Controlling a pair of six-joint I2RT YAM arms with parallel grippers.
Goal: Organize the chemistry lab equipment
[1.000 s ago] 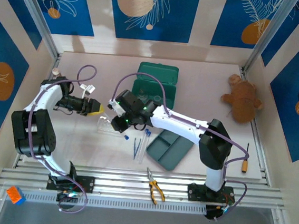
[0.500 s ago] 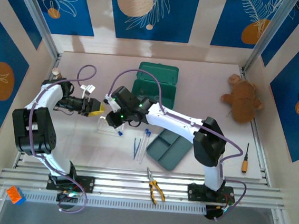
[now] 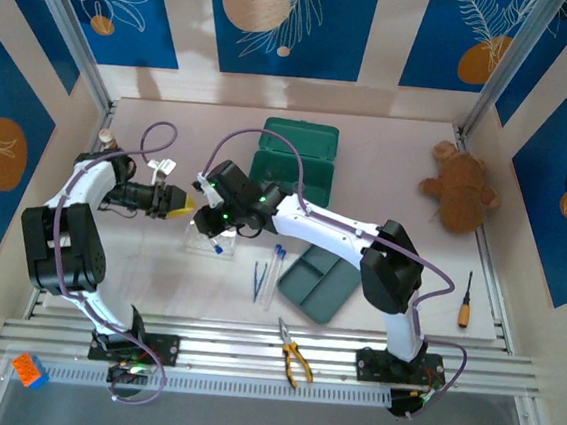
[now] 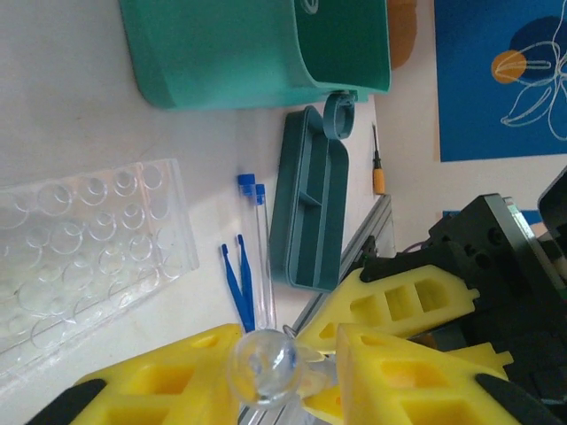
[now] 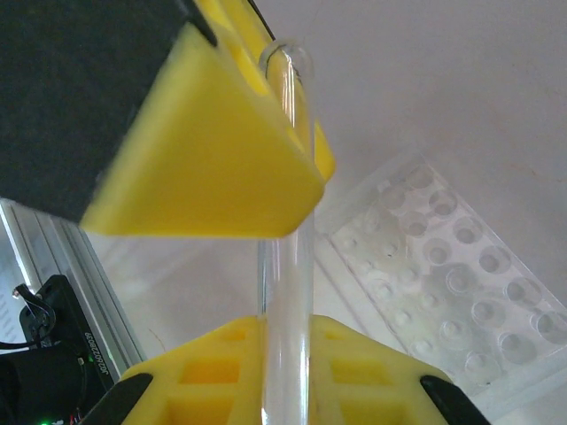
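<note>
- Handover step: right gripper (image 5: pixel 288 279) clamped on test tube (image 5: pixel 285 257) by tube rack (image 5: pixel 443 292).
- Left gripper (image 4: pixel 283 354) narrow around clear glass piece (image 4: pixel 263 367) — grip uncertain.
- Next: close left gripper on tube, open right.

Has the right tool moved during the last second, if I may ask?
Yes, the right tool shifted left, away from the green tray.
</note>
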